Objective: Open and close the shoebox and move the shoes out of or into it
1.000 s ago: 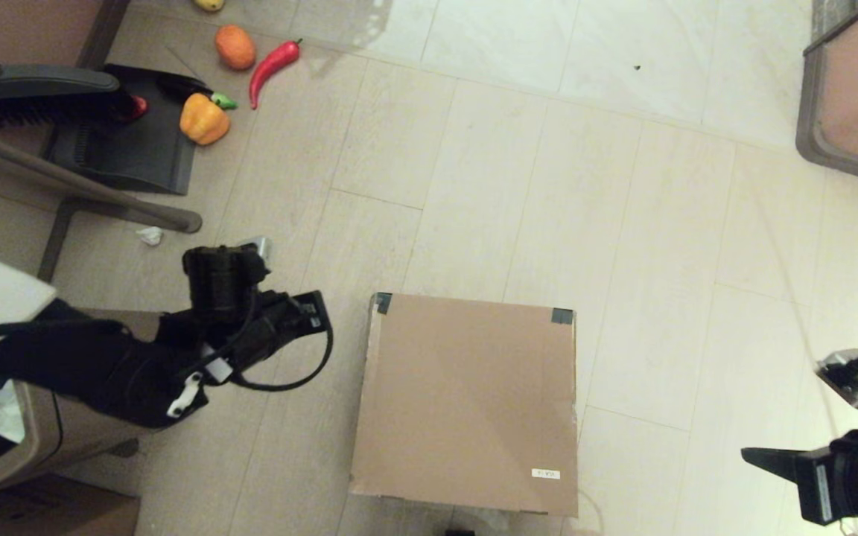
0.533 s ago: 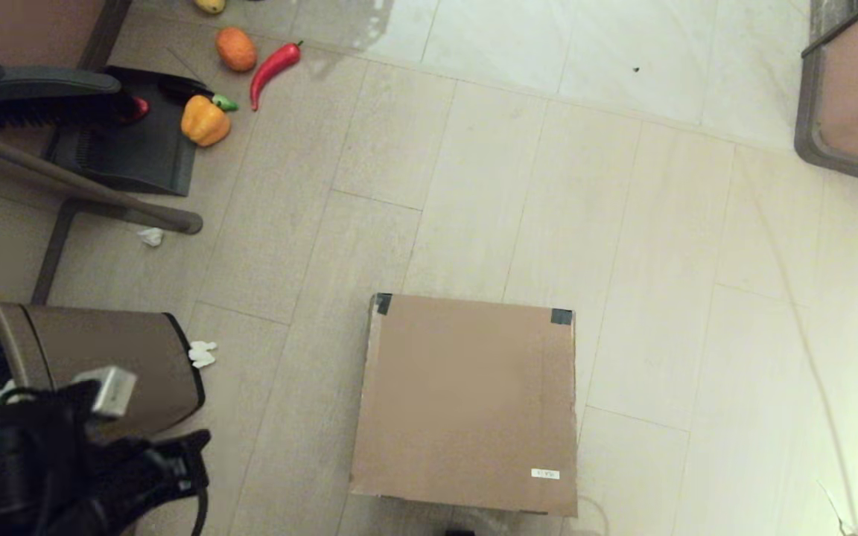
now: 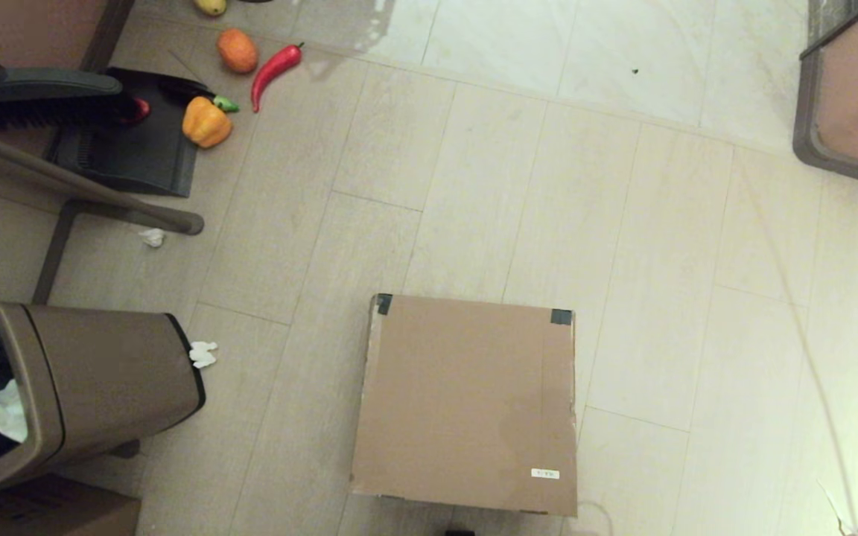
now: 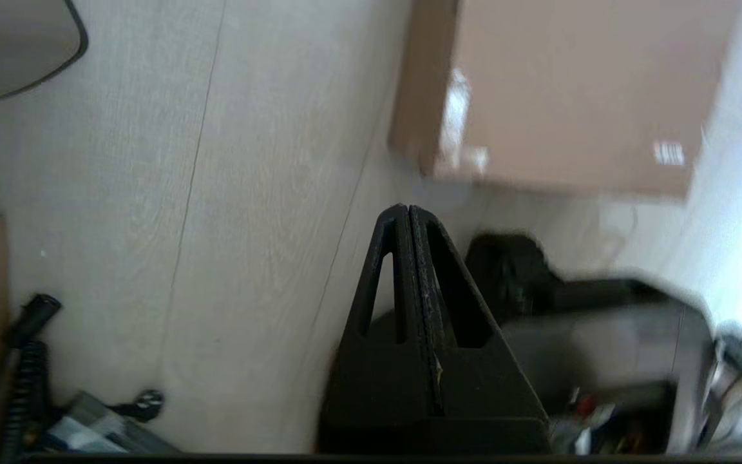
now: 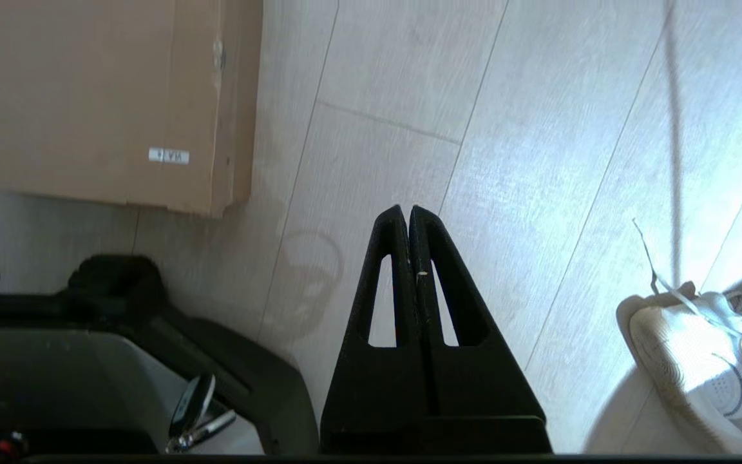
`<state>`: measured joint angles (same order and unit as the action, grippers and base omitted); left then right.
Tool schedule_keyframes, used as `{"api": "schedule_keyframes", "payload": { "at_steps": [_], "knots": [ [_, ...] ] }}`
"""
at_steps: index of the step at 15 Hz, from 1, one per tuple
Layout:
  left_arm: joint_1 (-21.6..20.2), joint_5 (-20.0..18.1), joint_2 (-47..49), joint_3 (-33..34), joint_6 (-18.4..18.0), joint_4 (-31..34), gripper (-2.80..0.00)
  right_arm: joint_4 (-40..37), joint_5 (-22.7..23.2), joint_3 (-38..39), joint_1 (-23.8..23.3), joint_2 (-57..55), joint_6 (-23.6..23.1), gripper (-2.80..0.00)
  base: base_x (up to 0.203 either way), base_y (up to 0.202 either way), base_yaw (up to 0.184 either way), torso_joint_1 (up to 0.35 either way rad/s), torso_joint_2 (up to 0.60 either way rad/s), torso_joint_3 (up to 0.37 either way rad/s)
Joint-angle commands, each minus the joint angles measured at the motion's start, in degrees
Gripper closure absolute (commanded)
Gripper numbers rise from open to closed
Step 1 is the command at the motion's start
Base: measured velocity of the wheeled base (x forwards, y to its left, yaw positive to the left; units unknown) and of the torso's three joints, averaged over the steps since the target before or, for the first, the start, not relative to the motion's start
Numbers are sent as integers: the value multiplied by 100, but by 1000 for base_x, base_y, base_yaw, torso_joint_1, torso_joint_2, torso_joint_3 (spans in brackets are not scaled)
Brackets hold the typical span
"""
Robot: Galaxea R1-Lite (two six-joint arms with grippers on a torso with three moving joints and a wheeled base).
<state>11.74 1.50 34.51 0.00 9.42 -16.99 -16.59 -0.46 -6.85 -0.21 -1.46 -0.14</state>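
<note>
With both arms out of the head view, the shoebox [image 3: 466,402] sits closed on the floor, lower centre of the frame.

At lower left stands a brown trash bin [image 3: 94,387], and past it the box lies flat-lidded, two dark tape patches [image 3: 383,303] on its far corners and a small white label [image 3: 546,473] near its front right corner; the white shoes are outside it, on the floor to the right. The left gripper [image 4: 408,216] has its jaws pressed together on nothing, above bare floor near the box's front corner; the right gripper [image 5: 408,216] is likewise closed and empty beside the opposite corner. Cardboard like this should be light and fairly stiff yet easily creased, so the front lid edge near the label looks the best place to lift.
</note>
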Motion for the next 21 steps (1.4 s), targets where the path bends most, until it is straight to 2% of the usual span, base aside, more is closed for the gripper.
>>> {"api": "schedule_keyframes", "payload": {
  "at_steps": [1, 3, 5, 6, 9, 13, 21],
  "knots": [
    [-38, -59, -1652, -7, -100, 928, 0, -55, -15, 17, 3, 146, 5, 0, 0, 0, 0, 0, 0, 0],
    [-364, -187, -1956, -33, -309, 1744, 0, -55, -15, 17, 3, 146, 4, 0, 0, 0, 0, 0, 0, 0],
    [-1103, -255, -1928, -47, -418, 2075, 0, -55, -15, 17, 3, 146, -12, 0, 0, 0, 0, 0, 0, 0],
    [-1308, -273, -1947, -51, -450, 2144, 0, -55, 2, 17, 3, 146, -39, 0, 0, 0, 0, 0, 0, 0],
    [-1320, -279, -2278, -44, -467, 2149, 0, -55, -15, 26, 3, 146, -25, 0, 0, 0, 0, 0, 0, 0],
    [-1222, -278, -3393, -44, -456, 2155, 0, -55, 20, 17, 3, 146, -65, 0, 0, 0, 0, 0, 0, 0],
    [-1209, -247, -3460, -26, -327, 2103, 0, -37, -24, 35, 3, 146, -33, 0, 0, 0, 0, 0, 0, 0]
  ]
}}
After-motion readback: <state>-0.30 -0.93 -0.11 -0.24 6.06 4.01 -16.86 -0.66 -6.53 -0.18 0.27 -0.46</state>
